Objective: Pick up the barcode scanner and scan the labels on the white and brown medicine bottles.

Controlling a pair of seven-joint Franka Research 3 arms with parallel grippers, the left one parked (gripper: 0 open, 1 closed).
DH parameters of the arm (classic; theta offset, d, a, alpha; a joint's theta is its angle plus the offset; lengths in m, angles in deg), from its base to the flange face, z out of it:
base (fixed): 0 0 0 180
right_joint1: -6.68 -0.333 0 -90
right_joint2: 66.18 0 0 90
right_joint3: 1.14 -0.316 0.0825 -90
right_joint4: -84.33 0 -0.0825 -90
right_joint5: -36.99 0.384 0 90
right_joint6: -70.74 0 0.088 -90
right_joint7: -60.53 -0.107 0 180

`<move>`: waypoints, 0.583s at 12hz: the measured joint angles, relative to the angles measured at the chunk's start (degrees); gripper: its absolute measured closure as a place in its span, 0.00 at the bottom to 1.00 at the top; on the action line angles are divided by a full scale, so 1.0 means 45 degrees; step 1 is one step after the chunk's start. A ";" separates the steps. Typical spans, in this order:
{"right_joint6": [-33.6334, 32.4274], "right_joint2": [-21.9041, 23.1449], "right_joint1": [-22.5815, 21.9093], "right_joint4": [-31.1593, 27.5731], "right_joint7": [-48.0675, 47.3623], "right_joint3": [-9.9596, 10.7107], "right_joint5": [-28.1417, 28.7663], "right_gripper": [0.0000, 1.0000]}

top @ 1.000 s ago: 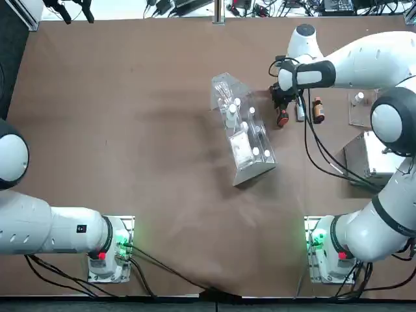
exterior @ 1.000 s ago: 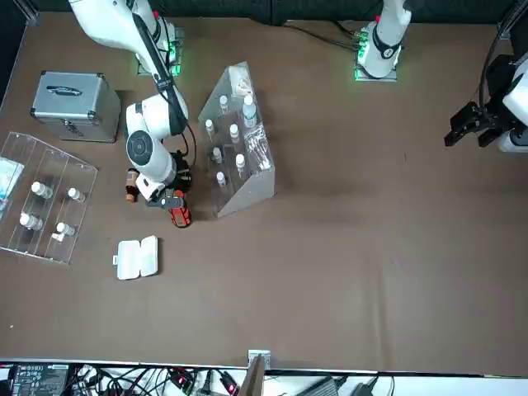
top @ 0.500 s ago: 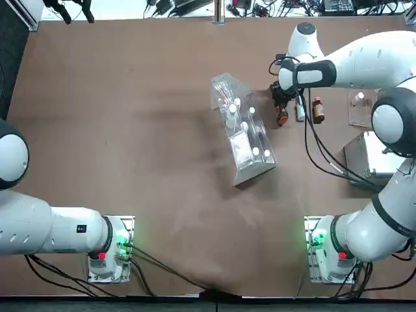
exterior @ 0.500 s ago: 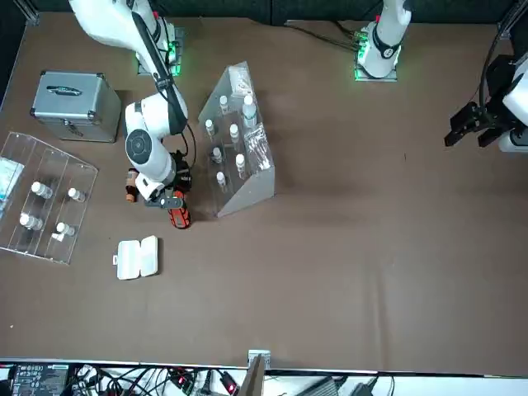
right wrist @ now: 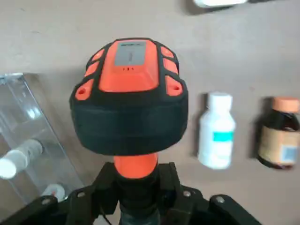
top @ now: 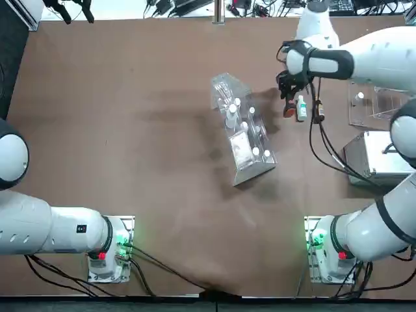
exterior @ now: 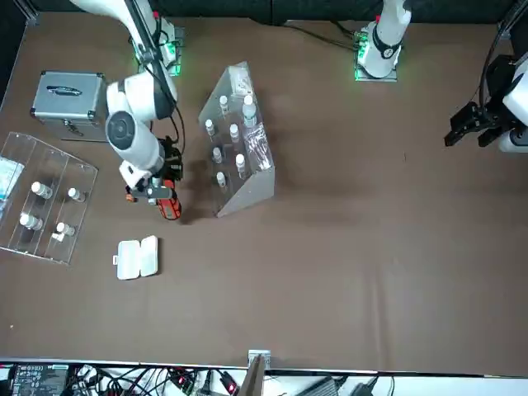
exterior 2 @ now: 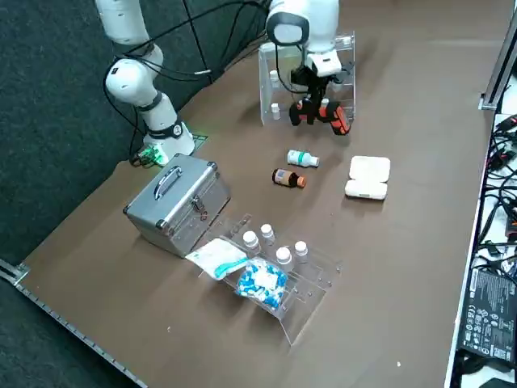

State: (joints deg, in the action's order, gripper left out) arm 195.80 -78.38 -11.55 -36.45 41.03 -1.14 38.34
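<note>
The barcode scanner (right wrist: 129,93), orange with a black head, hangs above the table with my right gripper (right wrist: 138,180) shut on its handle. In the right side view the scanner (exterior 2: 325,114) sits under the gripper (exterior 2: 318,103), in front of the clear rack. The white bottle (right wrist: 215,131) and the brown bottle (right wrist: 279,133) lie side by side on the table just beyond the scanner's head. From overhead the scanner (top: 288,110) is beside the white bottle (top: 301,108); the brown bottle (top: 318,113) is partly behind a cable.
A clear slanted rack (top: 244,130) with small vials stands close to the scanner, towards the table's middle. A metal case (exterior 2: 178,202), a clear tray (exterior 2: 279,271) with vials and packets, and a white box (exterior 2: 367,178) surround the bottles.
My right gripper has risen with the scanner, lifting it off the table and shifting it slightly away from the robot. The bottles have not moved.
</note>
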 joint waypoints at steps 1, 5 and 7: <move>-0.0460 0.0351 0.0111 -0.0009 0.0005 0.0022 0.0000 0.58; -0.2064 0.1133 0.0571 -0.0103 0.1191 0.0057 0.0000 0.58; -0.2250 0.1372 0.1072 -0.0540 0.2181 0.0099 -0.0001 0.58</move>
State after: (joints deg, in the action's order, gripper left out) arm 185.68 -72.21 -6.73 -38.88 50.85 -0.70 38.34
